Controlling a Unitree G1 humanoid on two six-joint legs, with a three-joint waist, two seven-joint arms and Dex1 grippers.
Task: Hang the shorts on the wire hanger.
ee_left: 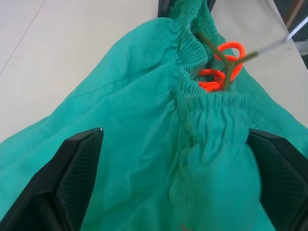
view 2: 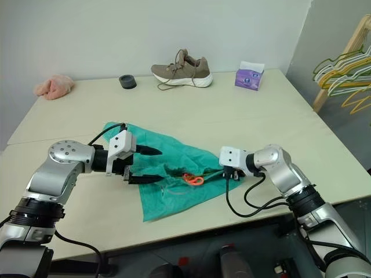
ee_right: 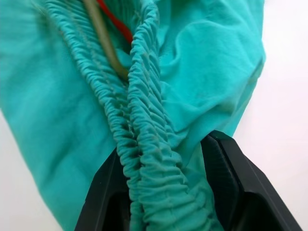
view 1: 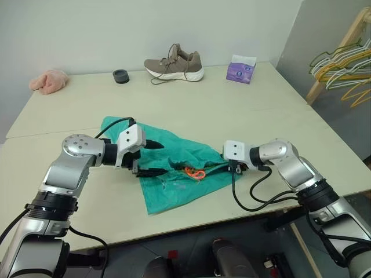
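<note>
One claw (ee_right: pixel 163 192) pinches shorts (view 1: pixel 174 174) waistband; other (view 1: pixel 153 157) gapes.

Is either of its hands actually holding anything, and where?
The right end effector pinches the shorts by the gathered waistband; the left end effector is open, holding nothing.

I see a pale cream table (view 1: pixel 243 104) that takes most of the frame, with a thin seam running across it in the middle. Behind it, along the top, stands a plain light grey wall (view 1: pixel 116 29). In the upper right corner a wooden rack (view 1: pixel 336 55) leans, next to a darker grey wall (view 1: pixel 324 23). The light is soft and even.
</note>
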